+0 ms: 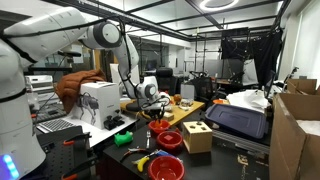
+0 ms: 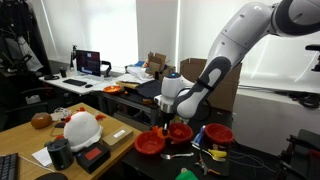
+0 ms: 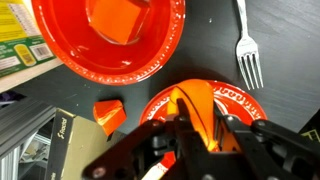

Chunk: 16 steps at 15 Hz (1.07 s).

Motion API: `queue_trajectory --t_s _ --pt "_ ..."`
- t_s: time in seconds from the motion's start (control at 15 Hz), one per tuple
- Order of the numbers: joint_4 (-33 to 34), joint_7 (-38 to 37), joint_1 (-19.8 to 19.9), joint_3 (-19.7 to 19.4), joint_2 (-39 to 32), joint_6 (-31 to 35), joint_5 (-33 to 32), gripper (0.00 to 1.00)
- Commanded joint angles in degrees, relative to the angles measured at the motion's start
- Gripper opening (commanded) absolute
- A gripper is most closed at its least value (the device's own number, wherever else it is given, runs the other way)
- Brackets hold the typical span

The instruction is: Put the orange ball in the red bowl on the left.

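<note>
**Ball Hanging Over a Red Bowl**

The fingers [image 3: 160, 140] are clamping shut on what looks like the orange ball [image 3: 188, 102]. They are holding it just above a red bowl [image 3: 238, 100] at lower centre of the wrist view, likely for a drop. A second red bowl [image 3: 60, 55], upper left, is carrying an orange block [image 3: 120, 20]. A fork [image 3: 248, 55] is lying upper right on the tabletop [image 3: 210, 40], and nothing is blocking the way.

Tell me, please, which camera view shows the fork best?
The wrist view shows it best. There the fork lies large and sharp on the dark table, with its handle at the top of the picture and its tines pointing down. In both exterior views it is small but can be picked out among the clutter.
</note>
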State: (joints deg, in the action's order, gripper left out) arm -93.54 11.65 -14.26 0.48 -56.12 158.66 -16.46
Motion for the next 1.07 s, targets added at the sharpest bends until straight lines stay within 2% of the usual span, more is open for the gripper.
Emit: queue_trajectory --t_s 0.0,0.4,1.0 --pt "0.74 1.1 2.75 3.68 -1.95 1.25 1.19 0.06" --pt "2.47 1.66 4.35 7.68 -4.5 2.21 2.15 0.06" --pt "1.94 2.52 4.59 8.14 -2.09 1.38 1.73 0.06"
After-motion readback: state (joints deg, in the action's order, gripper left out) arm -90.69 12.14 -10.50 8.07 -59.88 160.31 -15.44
